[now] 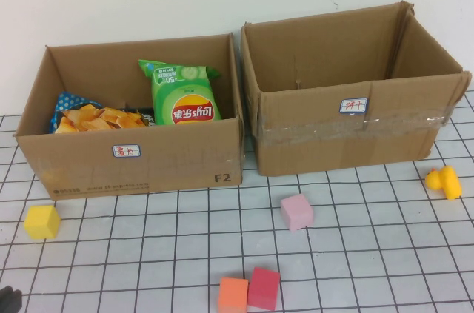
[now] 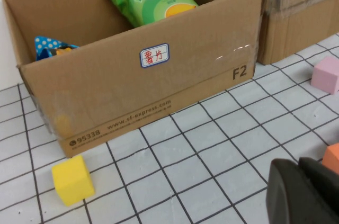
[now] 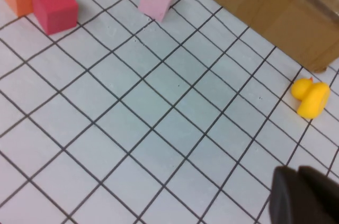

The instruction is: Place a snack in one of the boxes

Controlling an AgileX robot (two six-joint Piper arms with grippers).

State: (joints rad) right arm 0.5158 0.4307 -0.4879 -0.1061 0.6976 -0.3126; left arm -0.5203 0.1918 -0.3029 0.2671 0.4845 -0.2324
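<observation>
Green Lay's chip bag (image 1: 183,94) + orange snack bag (image 1: 95,118) already in left brown cardboard box (image 1: 133,159). Left end effector (image 2: 302,192), right end effector (image 3: 304,197) high over counter (image 1: 355,254); fingers look together. Risk: grabbing foam cube instead of snack.

Left box (image 1: 133,161): open, far-left of table, holds green chip bag (image 1: 181,95) leaning upright on back wall, plus orange/blue bag (image 1: 92,117) lying at its left end. Right box (image 1: 355,117): open, far-right, taped front.
</observation>
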